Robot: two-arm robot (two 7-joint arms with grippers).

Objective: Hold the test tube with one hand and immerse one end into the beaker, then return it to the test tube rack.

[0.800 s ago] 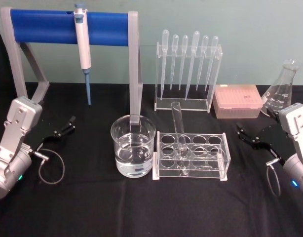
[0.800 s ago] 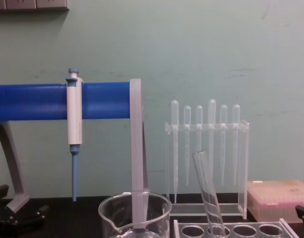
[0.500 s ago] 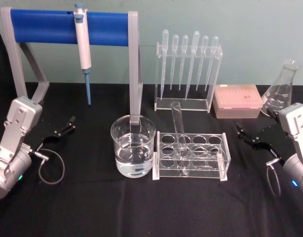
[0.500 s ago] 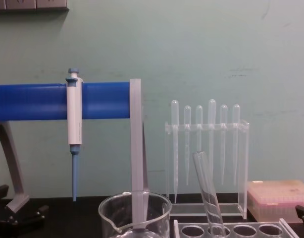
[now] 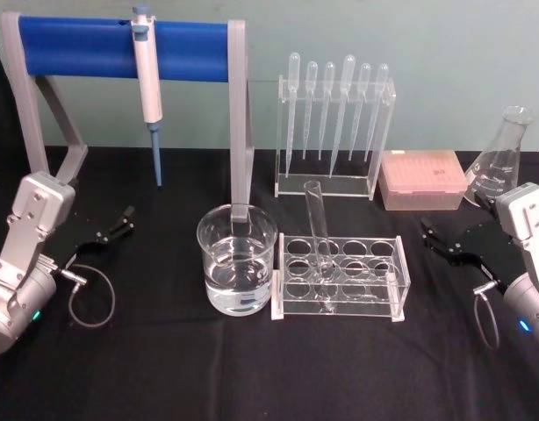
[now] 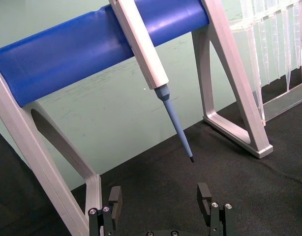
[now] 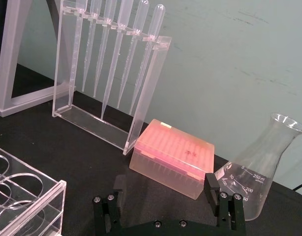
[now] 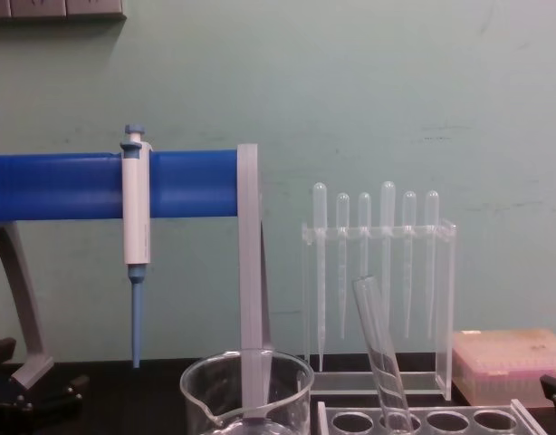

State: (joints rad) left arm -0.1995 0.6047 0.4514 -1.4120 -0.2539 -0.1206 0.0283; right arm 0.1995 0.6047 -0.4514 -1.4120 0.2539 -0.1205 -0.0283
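The test tube (image 5: 318, 230) leans in a front-row hole of the clear rack (image 5: 385, 282), its open rim up; the chest view shows the same test tube (image 8: 378, 349) tilted. Left of the rack stands the beaker (image 5: 237, 260), partly filled with clear liquid, and the beaker's (image 8: 248, 385) spout points left in the chest view. My left gripper (image 5: 114, 226) rests open at the table's left, well apart from both. My right gripper (image 5: 432, 237) is open to the right of the rack. Each wrist view shows its own gripper, left gripper (image 6: 160, 196) and right gripper (image 7: 163, 189), with nothing between the fingers.
A blue-barred stand (image 5: 120, 48) holding a pipettor (image 5: 149, 96) rises behind the beaker. At the back stand a rack of plastic pipettes (image 5: 335, 132), a pink tip box (image 5: 423, 180) and a conical flask (image 5: 498, 162). Black cloth covers the table.
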